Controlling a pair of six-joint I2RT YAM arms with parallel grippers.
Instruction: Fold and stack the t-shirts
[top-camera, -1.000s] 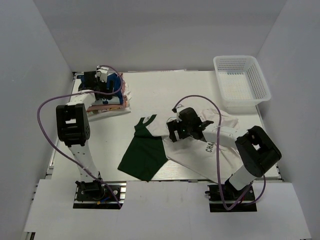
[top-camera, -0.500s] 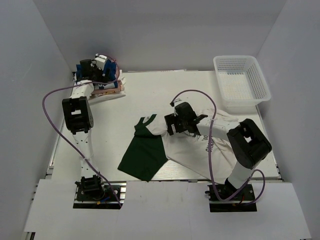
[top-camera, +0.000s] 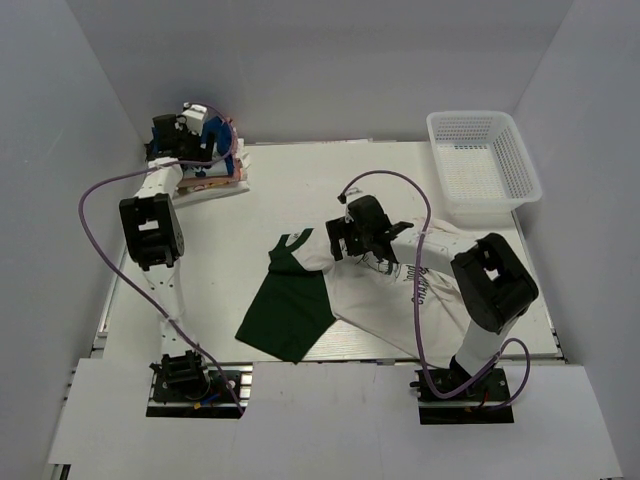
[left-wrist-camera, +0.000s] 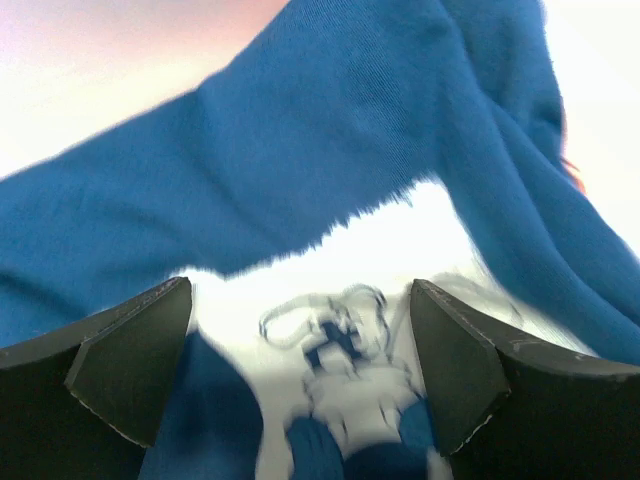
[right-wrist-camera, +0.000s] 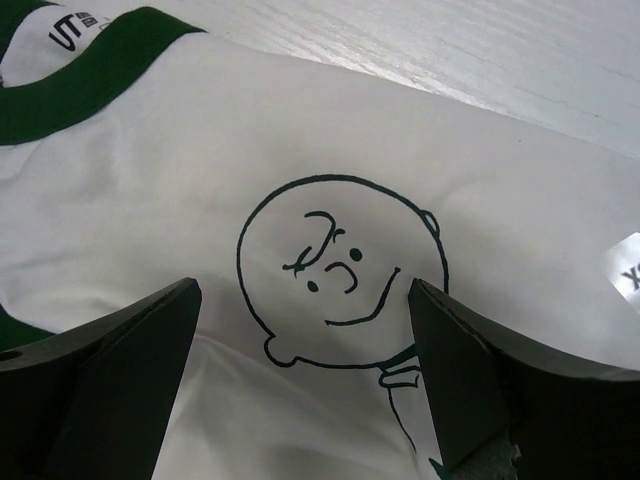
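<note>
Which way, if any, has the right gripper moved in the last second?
Yes. The right gripper shifted across the cream t-shirt, towards the table's far edge.

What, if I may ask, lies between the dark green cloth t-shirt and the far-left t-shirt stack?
Only bare white table separates the green t-shirt from the stack, in the top view.

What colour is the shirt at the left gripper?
The t-shirt is blue with a white print; left wrist view shows it best.

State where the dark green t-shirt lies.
Top view: the dark green t-shirt lies at the table's near centre, just left of the cream t-shirt.
</note>
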